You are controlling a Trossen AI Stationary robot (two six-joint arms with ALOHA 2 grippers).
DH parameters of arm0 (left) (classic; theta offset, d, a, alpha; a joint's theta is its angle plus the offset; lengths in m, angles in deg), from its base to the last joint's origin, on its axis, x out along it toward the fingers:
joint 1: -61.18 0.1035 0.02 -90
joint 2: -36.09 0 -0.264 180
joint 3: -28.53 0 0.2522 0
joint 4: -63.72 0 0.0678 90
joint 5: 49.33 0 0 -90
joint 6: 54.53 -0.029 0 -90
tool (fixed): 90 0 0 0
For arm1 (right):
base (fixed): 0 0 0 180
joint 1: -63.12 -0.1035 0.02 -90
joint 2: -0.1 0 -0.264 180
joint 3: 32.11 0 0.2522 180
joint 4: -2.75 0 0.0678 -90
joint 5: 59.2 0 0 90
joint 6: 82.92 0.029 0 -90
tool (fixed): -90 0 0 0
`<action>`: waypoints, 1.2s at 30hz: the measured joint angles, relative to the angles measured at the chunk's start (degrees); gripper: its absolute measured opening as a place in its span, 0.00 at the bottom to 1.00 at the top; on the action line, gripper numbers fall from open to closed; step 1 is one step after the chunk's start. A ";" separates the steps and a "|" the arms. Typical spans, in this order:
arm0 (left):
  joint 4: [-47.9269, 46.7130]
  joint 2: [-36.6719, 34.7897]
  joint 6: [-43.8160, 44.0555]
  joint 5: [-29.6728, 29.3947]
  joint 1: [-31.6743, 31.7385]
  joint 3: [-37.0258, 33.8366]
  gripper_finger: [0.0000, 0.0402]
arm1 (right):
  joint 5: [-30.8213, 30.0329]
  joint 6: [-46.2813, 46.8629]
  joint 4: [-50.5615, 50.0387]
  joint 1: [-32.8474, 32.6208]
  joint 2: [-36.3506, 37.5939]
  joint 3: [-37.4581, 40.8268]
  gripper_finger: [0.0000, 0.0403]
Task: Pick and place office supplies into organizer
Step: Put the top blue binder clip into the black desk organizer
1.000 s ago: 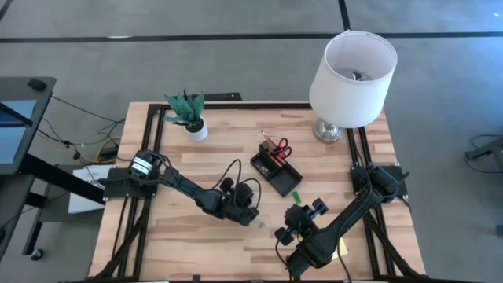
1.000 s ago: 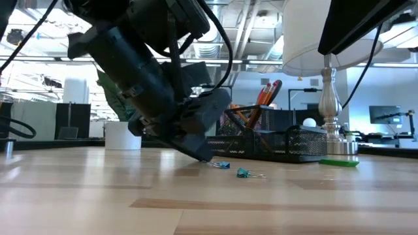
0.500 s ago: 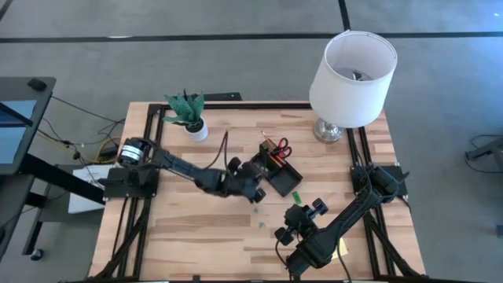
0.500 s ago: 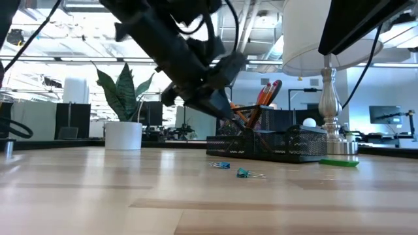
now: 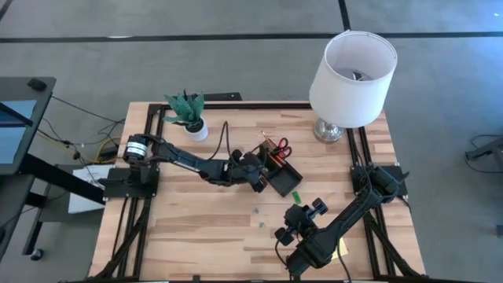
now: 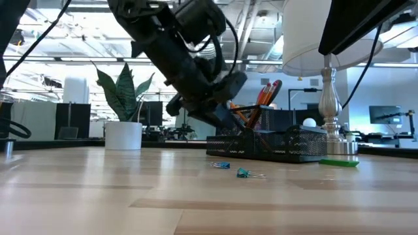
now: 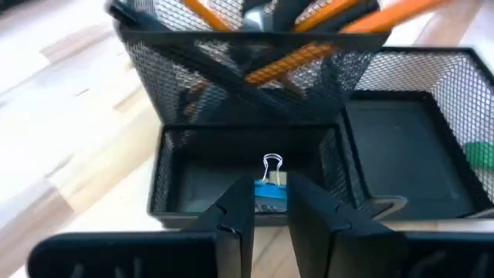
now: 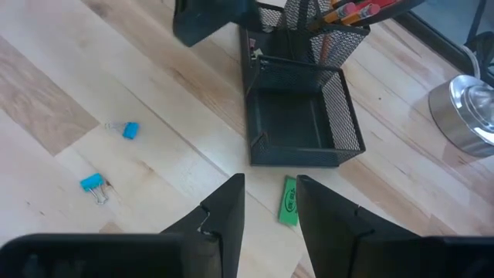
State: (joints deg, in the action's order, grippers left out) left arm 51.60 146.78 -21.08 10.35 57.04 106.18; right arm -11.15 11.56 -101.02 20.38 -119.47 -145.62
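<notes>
The black mesh organizer (image 5: 280, 171) stands mid-table, with orange pencils (image 7: 309, 54) and red-handled scissors (image 5: 284, 148) upright in its cup. My left gripper (image 5: 256, 174) is at the organizer's left end, shut on a small blue binder clip (image 7: 270, 193) above a small compartment (image 7: 201, 181). Two more blue clips (image 6: 222, 165) (image 6: 244, 173) lie on the table in front. A green block (image 8: 289, 202) lies flat by the organizer's near end. My right gripper (image 8: 270, 212) hovers open and empty above the block, near the table's front right. My left gripper pinches the blue clip's body (image 7: 270, 199) between its two fingers (image 7: 236, 212). The clip's wire handle (image 7: 272, 162) sticks out past the fingertips. The fingers slant down toward the organizer from the table's left. The clip is lifted clear of the table.
A lamp with a white shade (image 5: 352, 71) stands at the far right and a potted plant (image 5: 187, 114) at the far left. A larger tray compartment (image 8: 297, 127) shows nothing inside. Bare wood lies at the table's near left.
My left gripper has risen from the table beside the loose clips and gone toward the far right, up to the organizer's left end, carrying the blue clip clear of the table. The two other clips have stayed in place.
</notes>
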 joint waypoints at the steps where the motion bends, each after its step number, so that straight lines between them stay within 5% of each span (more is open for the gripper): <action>1: -0.48 0.28 -0.04 0.07 0.12 -0.01 0.13 | 0.00 0.00 0.04 0.00 0.00 0.00 0.28; 6: 0.37 1.40 -0.86 -1.49 1.06 -0.07 0.13 | -0.04 0.00 0.21 0.00 0.00 0.02 0.28; 20: 2.53 2.80 -0.58 7.57 4.22 0.12 0.14 | -0.03 0.00 0.06 0.00 0.00 0.02 0.28; 36: 4.74 2.83 -2.60 8.73 4.09 0.49 0.44 | 0.09 -0.03 0.04 0.00 0.00 0.02 0.28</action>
State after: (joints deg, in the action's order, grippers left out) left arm 56.34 149.62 -23.68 19.08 61.12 106.67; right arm -11.07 11.52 -100.98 20.38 -119.47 -145.59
